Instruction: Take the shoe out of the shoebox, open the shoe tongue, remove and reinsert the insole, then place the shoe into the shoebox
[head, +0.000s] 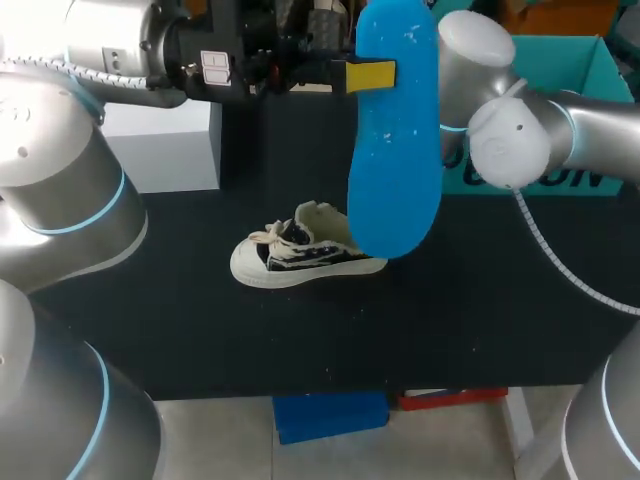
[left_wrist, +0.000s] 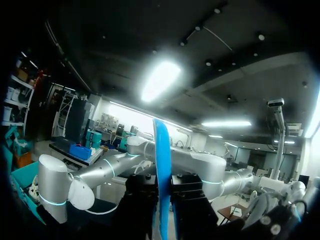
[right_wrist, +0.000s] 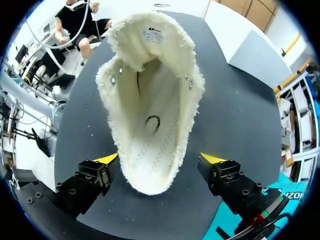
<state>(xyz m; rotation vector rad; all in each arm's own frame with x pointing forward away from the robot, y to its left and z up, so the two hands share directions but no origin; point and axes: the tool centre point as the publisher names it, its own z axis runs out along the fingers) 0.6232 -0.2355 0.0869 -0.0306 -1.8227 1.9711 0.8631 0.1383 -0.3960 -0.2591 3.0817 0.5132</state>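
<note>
Aloft, left gripper (head: 372, 75): I clamp the blue insole (head: 395, 150) upright.
Right gripper (right_wrist: 161, 159): spread wide, I straddle the shoe (right_wrist: 150, 100) mid-surface (head: 200, 320).

Robotics lab: left arm (head: 60, 190) and right arm (head: 590, 125), silver with blue-ringed joints, stood at a black table (head: 480, 330); loose cable (head: 548, 245) hung off the right one, teal shoebox (head: 575, 65) and white box (head: 165, 145) sat behind.
</note>
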